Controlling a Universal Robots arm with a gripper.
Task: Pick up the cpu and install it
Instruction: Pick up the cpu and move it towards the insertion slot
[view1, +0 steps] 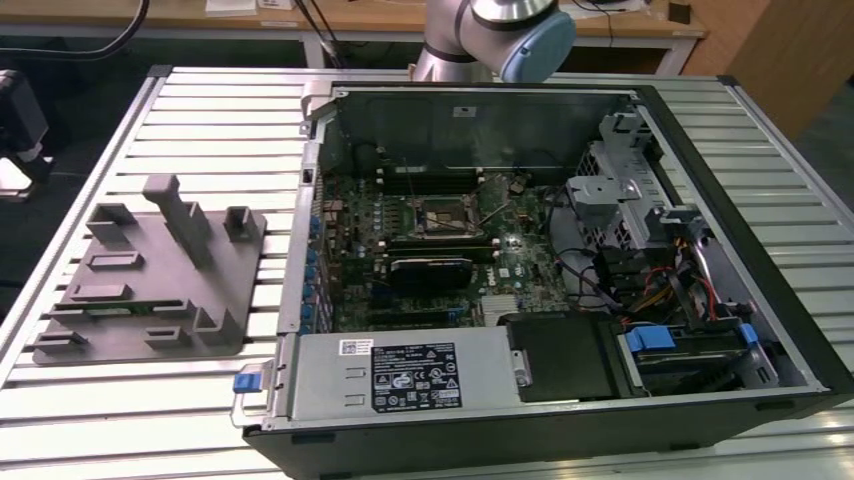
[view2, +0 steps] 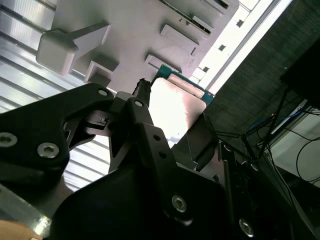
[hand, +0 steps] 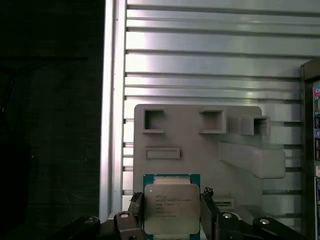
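The tool (hand: 171, 212) was clenched on the cpu (hand: 171, 207), with its black fingers (hand: 136, 207) set against two opposite edges of the chip in both wrist views. The cpu's shiny silver top faced the first wrist camera, ringed by a thin green rim. Several short lines of fine dark print ran across the metal.

Beyond the held chip, in the first wrist view, the grey tray (hand: 197, 142) lay flat on the slatted metal desk (hand: 200, 60). Its rectangular pockets and one thick upright post showed plainly.

In the exterior view the same tray sat toward the exterior view's left on the desk, apart from the open computer case (view1: 747, 200) at the middle and the exterior view's right. The arm (view1: 494, 30) rose behind the far wall of the case.

Inside the case, the green motherboard (view1: 521, 270) carried a square socket (view1: 441, 215) with a metal frame near its middle. At the near side, the silver power supply (view1: 334, 385) bore a large black-and-white label (view1: 414, 378) crowded with print and marks, and a smaller white sticker (view1: 355, 346) just beside it. Another small white sticker (view1: 463, 110) sat on the far inner wall of the case. A blue latch (view1: 244, 380) stuck out at the near corner toward the exterior view's left.
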